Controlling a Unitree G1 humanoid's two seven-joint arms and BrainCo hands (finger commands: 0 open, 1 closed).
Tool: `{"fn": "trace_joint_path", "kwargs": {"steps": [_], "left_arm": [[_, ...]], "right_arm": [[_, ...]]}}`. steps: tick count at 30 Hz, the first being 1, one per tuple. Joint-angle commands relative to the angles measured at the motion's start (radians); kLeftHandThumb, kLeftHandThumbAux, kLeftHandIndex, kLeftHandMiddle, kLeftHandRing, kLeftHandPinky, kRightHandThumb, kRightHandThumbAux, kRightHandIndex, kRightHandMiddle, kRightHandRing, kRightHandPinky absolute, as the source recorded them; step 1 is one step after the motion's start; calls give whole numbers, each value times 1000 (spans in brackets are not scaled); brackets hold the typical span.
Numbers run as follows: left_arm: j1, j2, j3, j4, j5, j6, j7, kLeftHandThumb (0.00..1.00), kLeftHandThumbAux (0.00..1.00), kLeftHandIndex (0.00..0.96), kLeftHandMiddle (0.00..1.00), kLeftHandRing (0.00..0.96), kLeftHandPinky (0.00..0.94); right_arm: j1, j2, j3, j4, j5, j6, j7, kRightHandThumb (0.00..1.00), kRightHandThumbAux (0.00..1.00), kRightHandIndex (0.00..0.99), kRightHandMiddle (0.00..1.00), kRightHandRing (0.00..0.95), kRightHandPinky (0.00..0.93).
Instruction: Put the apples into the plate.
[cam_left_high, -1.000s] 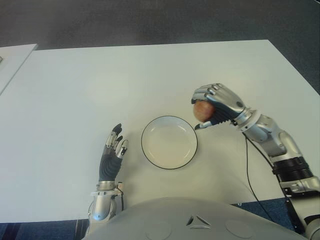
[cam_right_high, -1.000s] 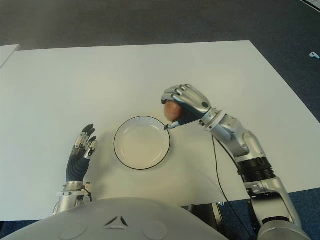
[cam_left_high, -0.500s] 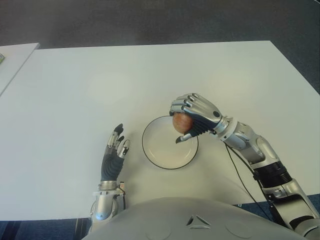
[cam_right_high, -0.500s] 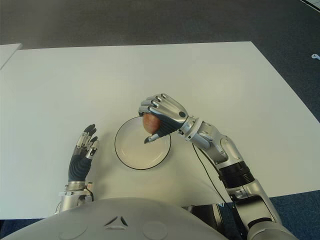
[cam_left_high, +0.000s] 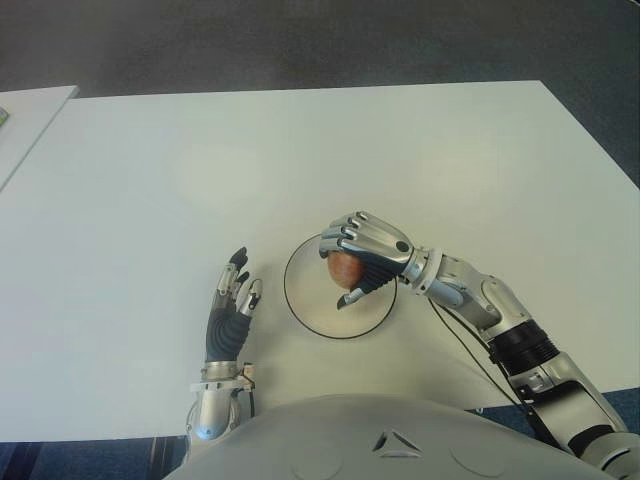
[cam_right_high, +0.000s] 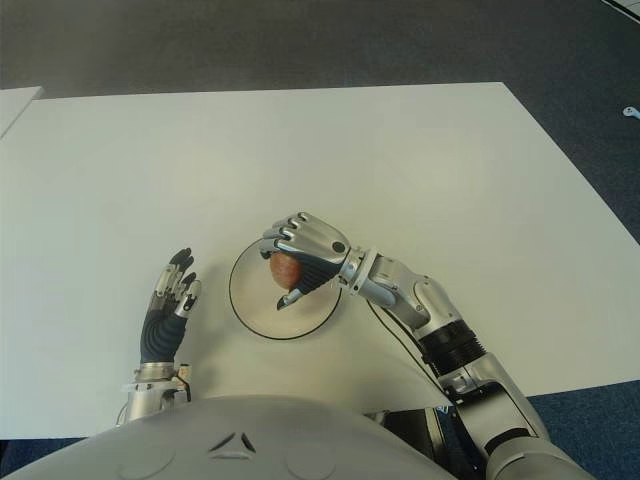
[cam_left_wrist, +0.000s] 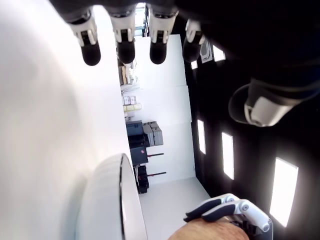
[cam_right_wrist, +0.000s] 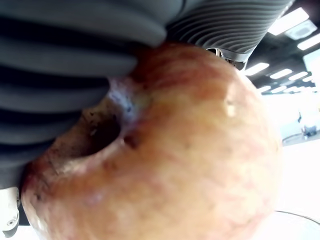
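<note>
My right hand (cam_left_high: 358, 262) is shut on a red-yellow apple (cam_left_high: 343, 268) and holds it over the middle of the white, dark-rimmed plate (cam_left_high: 308, 308). In the right wrist view the apple (cam_right_wrist: 165, 155) fills the picture, with the curled fingers (cam_right_wrist: 65, 55) pressed against it. Whether the apple touches the plate's floor cannot be told. My left hand (cam_left_high: 229, 305) shows to the left of the plate on the white table (cam_left_high: 200, 160), fingers straight and holding nothing. The left wrist view shows its spread fingertips (cam_left_wrist: 122, 45), the plate's rim (cam_left_wrist: 120, 200) and the right hand (cam_left_wrist: 225, 212) farther off.
The table's front edge runs just before my body. A second white surface (cam_left_high: 25, 115) meets the table at the far left. Dark carpet (cam_left_high: 300, 40) lies beyond the far edge. A thin cable (cam_left_high: 455, 345) hangs along my right forearm.
My right hand has carried the apple leftward and toward me, from beside the plate's right rim to over its middle, and lower. The left hand has stayed put.
</note>
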Motion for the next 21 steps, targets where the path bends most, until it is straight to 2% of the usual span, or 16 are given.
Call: {"fn": "trace_joint_path", "kwargs": {"steps": [1,11,21], "left_arm": [[6,-9,-6,2,19,-1,18,0,409,0,0,0,11],[10,-10,-16,-2,9,8,8,0,405,0,0,0,8],[10,-9,-20,-4,1,14,4,0,406,0,0,0,11]], "right_arm": [[4,-9,3,-15,-16,-5,-17,722,708,442,864,862,857],[10,-26,15,-46,-55,5,-6,720,705,443,839,849,852],[29,-33,17,-55,-37,27,28,720,707,442,854,856,867]]}}
